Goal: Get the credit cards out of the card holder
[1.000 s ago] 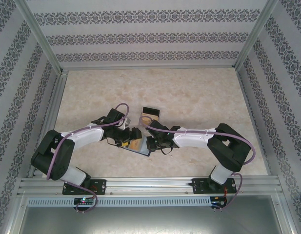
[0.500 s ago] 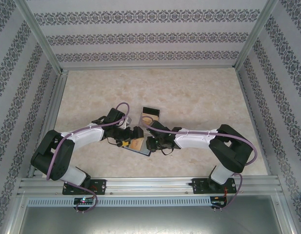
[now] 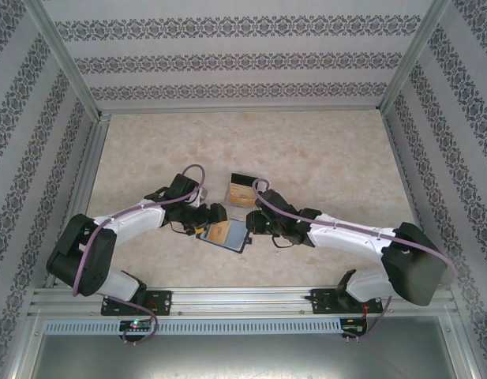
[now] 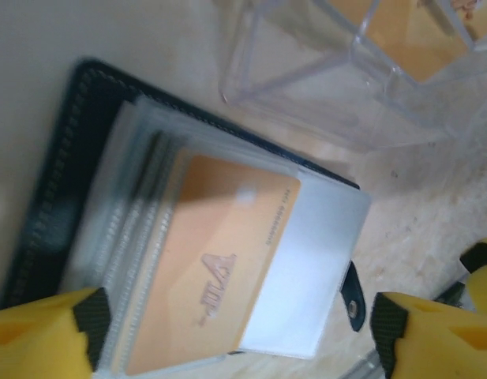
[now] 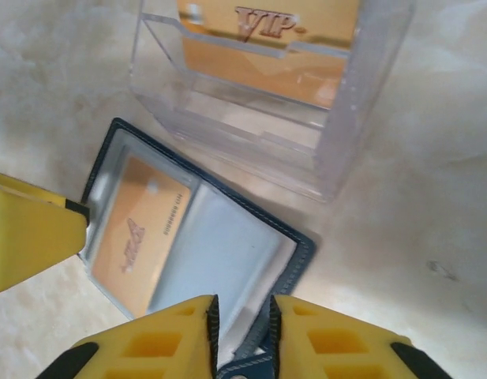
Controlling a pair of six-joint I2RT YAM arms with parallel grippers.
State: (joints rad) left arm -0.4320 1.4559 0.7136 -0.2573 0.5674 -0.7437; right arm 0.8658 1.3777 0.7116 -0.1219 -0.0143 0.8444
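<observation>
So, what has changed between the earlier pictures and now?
The right arm swung its elbow out to the right and nearer; the right pincer, part open above the edge of the card holder, shifted slightly right. The left pincer, open, drew back a little to the left, uncovering more of the gold card. The card holder and the clear stand stayed in place.

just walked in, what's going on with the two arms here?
Both arms are at an open blue wallet on the table. The right gripper is part open above one edge of the wallet. The left gripper hangs open, straddling a gold card that sits in a clear sleeve, not yet pulled out. Behind the wallet, a clear stand holds another gold card.
</observation>
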